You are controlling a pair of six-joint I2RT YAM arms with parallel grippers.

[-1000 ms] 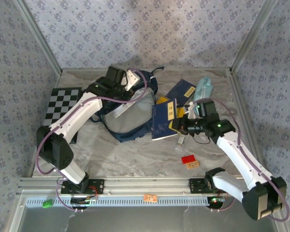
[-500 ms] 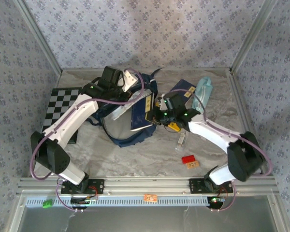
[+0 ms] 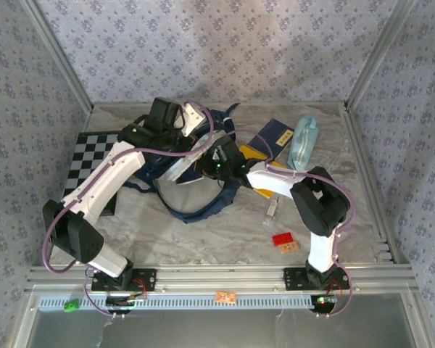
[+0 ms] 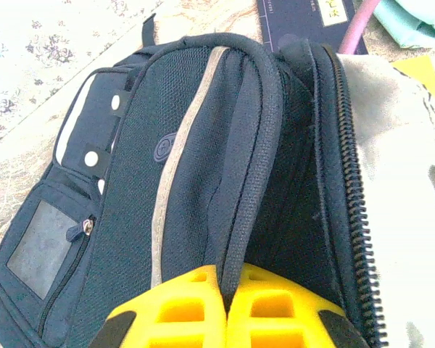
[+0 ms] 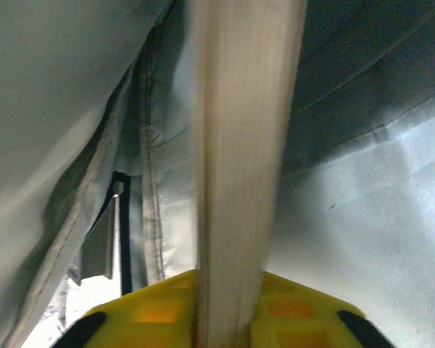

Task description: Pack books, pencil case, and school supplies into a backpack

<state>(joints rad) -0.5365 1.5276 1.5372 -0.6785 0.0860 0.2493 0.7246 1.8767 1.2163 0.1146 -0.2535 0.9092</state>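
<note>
Pinching backpack [image 4: 181, 181] rim in left pincer [image 4: 223, 301] to hold mouth open for book [image 5: 239, 145] clamped edge-on in right pincer [image 5: 228, 308].

book [image 5: 239, 145] edge blurred, backpack [image 4: 116, 217] base cropped

Left gripper [image 4: 223, 284], right gripper [image 5: 228, 290]: both clamped.

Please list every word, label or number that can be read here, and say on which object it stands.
No text is clear enough to quote.
Yellow label on the navy book: dark characters, too blurred to read.
Round emblem on the backpack: too small to read.
</note>
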